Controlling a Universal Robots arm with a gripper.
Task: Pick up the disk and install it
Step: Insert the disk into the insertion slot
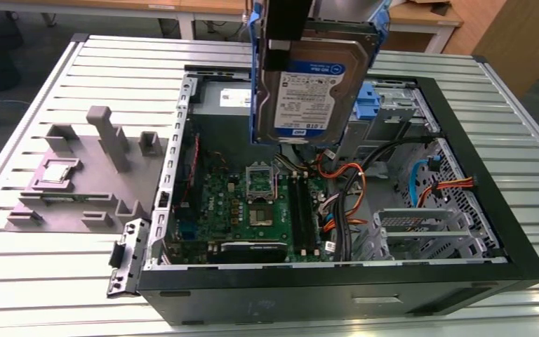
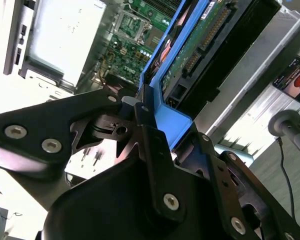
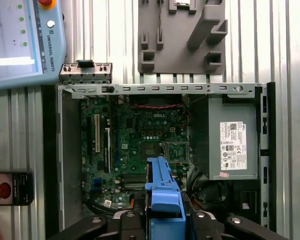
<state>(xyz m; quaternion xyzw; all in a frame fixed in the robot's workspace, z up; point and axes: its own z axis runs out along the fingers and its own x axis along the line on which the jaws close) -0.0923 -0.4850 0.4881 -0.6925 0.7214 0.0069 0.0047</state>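
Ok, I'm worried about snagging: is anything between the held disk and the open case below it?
The gripper holds the disk upright over the open case; no cover is between them. Loose orange and black cables lie just below the disk's lower edge, beside the motherboard.

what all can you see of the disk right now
The disk is a flat silver hard drive with a white-and-blue label and blue plastic rails; its green circuit board shows in the second wrist view. It hangs upright above the open computer case, held by the tool, shut on its blue bracket.
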